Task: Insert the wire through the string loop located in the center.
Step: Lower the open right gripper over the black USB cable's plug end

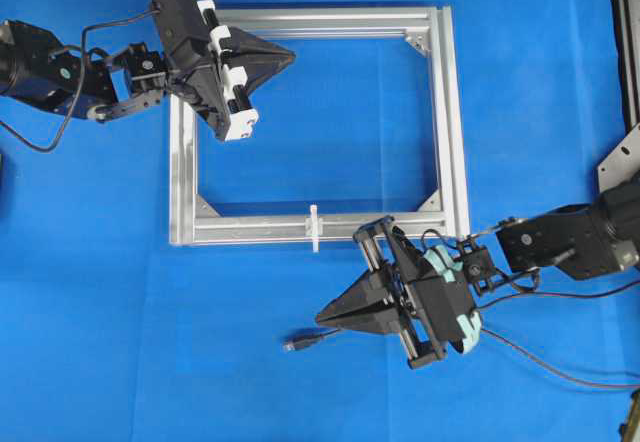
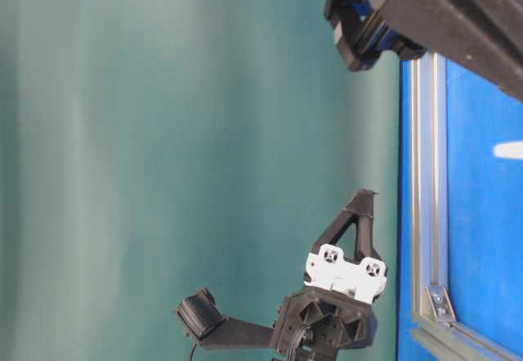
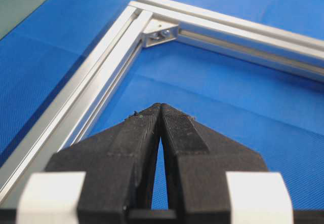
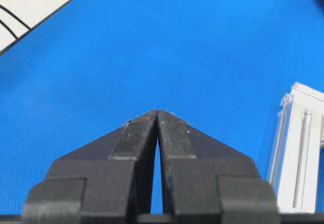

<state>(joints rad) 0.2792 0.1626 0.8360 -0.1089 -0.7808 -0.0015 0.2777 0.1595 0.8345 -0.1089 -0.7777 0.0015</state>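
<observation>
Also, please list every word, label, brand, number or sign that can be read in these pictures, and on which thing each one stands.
None: no picture shows readable text.
The silver frame, the blue mat, the wire and the white loop bear no visible marking.
The left claw and right claw, both shut, show no label either.

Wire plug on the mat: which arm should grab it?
Right. The right hand is shut, empty, just beside the wire plug below the frame. The left hand, also shut, hangs over the frame's far top bar.
</observation>
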